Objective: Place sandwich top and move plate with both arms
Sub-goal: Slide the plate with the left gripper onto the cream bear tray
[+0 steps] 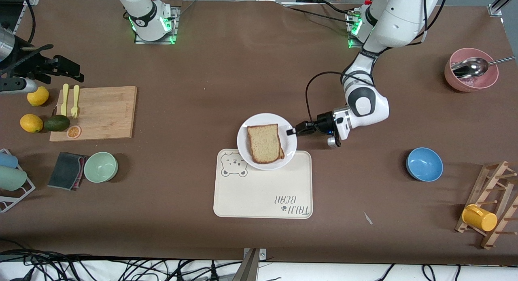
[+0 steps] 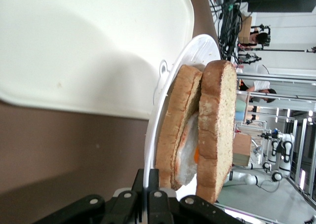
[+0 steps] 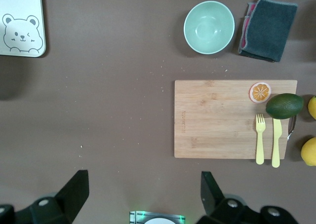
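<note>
1. My left gripper [image 1: 292, 131] is clamped on the rim of the plate [image 1: 247, 129], at the edge toward the left arm's end of the table; in the left wrist view the black fingers [image 2: 148, 199] pinch the white rim [image 2: 153, 135] between them.
2. On that plate I see the sandwich top [image 1: 265, 143] lying flat over a lower slice [image 2: 177, 120], with fried egg [image 2: 187, 150] showing white and orange between the two.
3. The plate overlaps the edge of the cream bear tray [image 1: 263, 196] that lies farthest from the front camera, just beside the bear drawing [image 1: 233, 164].
4. My right gripper [image 3: 143, 194] is spread wide and holds nothing; the arm waits high over the table at the right arm's end, looking down on a wooden cutting board [image 3: 217, 120], a green bowl [image 3: 209, 26] and a grey cloth [image 3: 269, 29].
5. On the board lie a yellow fork [image 3: 259, 137] and yellow knife [image 3: 276, 140], an orange slice [image 3: 259, 92] and an avocado [image 3: 284, 105].
</note>
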Motion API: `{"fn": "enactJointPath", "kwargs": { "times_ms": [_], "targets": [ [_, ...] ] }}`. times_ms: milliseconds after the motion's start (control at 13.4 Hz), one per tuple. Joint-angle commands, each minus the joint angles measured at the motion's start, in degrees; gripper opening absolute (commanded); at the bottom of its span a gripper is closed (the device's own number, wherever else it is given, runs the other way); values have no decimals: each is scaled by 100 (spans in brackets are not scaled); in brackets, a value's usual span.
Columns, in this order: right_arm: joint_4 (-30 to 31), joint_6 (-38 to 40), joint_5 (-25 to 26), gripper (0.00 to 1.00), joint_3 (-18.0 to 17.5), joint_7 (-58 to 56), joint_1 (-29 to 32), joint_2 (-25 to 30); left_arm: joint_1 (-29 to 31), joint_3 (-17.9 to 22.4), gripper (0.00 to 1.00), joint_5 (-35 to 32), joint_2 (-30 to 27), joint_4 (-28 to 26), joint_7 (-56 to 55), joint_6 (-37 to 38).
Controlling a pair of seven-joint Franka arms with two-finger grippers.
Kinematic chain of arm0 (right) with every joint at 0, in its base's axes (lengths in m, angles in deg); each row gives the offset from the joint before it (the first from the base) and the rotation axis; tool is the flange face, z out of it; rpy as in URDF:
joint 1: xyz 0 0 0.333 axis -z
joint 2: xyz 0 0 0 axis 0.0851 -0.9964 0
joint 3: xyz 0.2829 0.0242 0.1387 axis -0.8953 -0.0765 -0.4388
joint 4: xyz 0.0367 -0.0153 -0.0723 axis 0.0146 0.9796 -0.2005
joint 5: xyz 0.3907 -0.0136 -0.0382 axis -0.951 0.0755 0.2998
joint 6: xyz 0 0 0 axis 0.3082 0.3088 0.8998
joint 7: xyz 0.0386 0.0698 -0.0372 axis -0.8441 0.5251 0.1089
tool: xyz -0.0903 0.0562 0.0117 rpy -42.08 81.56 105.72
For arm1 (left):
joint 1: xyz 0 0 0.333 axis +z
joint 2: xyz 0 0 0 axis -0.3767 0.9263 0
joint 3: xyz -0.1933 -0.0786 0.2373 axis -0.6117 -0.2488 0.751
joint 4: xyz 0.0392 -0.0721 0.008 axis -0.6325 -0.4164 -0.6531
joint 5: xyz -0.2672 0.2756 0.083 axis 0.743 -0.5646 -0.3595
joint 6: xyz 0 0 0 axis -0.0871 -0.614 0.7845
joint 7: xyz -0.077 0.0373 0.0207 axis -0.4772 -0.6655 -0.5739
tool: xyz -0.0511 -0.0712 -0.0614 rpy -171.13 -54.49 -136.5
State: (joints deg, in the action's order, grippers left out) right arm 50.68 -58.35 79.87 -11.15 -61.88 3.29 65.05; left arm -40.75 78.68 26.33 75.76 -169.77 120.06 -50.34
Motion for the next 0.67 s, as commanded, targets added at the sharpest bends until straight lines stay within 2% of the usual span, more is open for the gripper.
{"fn": "enactJointPath", "kwargs": {
  "times_ms": [0,150,598],
  "targets": [
    [-124,117,-48,100,27,-72,9,-11,-71,20,0,-115,317,632,-379,-261],
    [-124,117,-48,100,36,-72,9,-11,-71,29,0,-327,528,975,-661,-297],
    [-115,117,-48,100,19,-55,9,-11,-150,126,0,-336,1125,1837,-1057,-613]
  ]
}}
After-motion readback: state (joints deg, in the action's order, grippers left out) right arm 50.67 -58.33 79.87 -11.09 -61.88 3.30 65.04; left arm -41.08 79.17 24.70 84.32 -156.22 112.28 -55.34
